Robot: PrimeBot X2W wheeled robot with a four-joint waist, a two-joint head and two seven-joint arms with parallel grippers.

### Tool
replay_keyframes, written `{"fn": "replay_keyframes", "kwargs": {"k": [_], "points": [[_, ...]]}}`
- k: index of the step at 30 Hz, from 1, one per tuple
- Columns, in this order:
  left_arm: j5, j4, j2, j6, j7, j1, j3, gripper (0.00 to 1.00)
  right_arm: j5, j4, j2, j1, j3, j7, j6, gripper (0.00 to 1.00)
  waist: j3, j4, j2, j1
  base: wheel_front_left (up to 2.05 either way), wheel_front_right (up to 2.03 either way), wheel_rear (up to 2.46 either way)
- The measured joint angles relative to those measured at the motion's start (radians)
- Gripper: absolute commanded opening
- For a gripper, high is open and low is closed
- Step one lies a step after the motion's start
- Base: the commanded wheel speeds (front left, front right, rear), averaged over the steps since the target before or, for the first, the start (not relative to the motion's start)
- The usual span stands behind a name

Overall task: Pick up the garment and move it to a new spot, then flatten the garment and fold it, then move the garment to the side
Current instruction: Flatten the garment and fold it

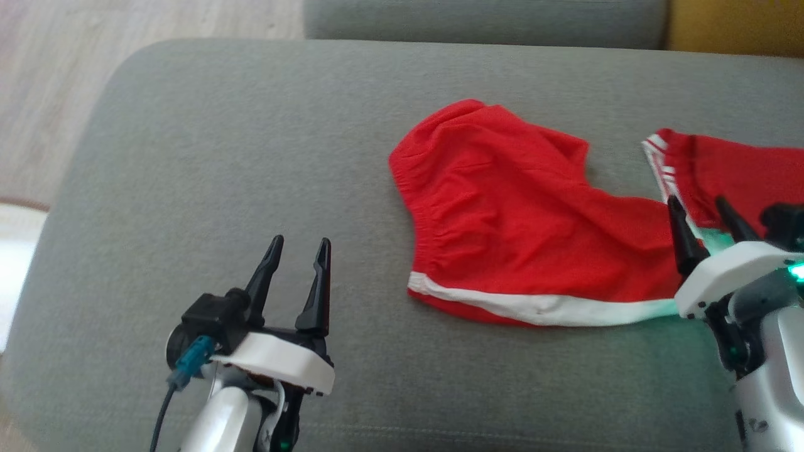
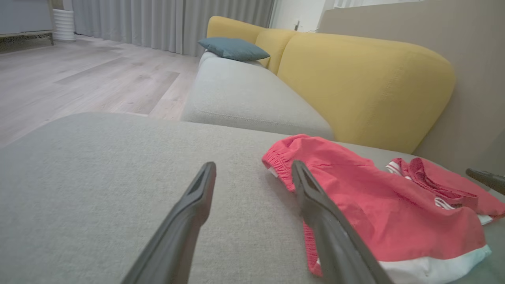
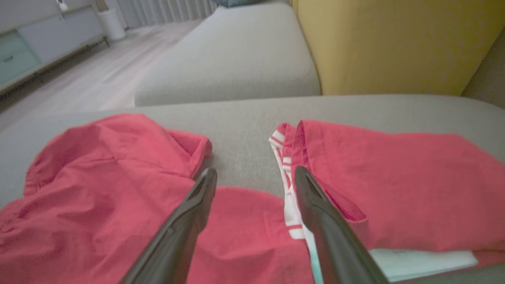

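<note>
Rumpled red shorts [image 1: 515,232] on a gray sofa [image 1: 220,157], left gripper [image 1: 296,251] at eight o'clock, right gripper [image 1: 700,216] at three, jaws open, empty. Flattening wants opposite edges pinched, pulled evenly.

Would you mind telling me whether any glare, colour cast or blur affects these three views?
Head view: a green glow by the right gripper tints the white band of the garment. Left wrist view: wide-angle bending, garment washed pinkish. Right wrist view: soft overall, fingers blurred up close.
</note>
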Motion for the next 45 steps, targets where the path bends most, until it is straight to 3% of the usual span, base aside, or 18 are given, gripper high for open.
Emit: {"fn": "replay_keyframes", "kwargs": {"k": [10,17,25,29,36,45], "points": [[-0.009,-0.030,0.000,-0.010,0.000,0.008,0.008,1.00,0.001,-0.161,0.061,0.192,0.012,-0.204,0.000,1.00,-0.035,-0.096,0.0000,0.0000,0.00,0.00,0.00],[-0.019,-0.033,0.000,-0.013,0.000,0.028,0.015,1.00,-0.017,-0.181,0.113,0.256,-0.001,-0.257,0.000,1.00,-0.050,-0.140,0.0000,0.0000,0.00,0.00,0.00],[-0.024,-0.026,0.000,-0.035,0.000,0.027,0.007,1.00,-0.035,-0.184,0.124,0.264,-0.008,-0.273,0.000,1.00,-0.043,-0.168,0.0000,0.0000,0.00,0.00,0.00],[-0.032,0.040,-0.001,-0.075,0.000,0.019,-0.052,1.00,-0.042,-0.185,0.125,0.262,-0.023,-0.272,0.000,1.00,-0.030,-0.174,0.0000,0.0000,0.00,0.00,0.00],[-0.002,0.242,0.000,-0.102,0.006,-0.028,-0.128,1.00,-0.042,-0.186,0.136,0.252,-0.028,-0.272,0.000,1.00,0.000,-0.186,0.0000,0.0000,0.00,0.00,0.00],[0.002,0.375,-0.001,-0.100,0.006,-0.146,-0.141,1.00,-0.044,-0.186,0.140,0.221,-0.032,-0.273,0.000,1.00,0.049,-0.214,0.0000,0.0000,0.00,0.00,0.00]]}}
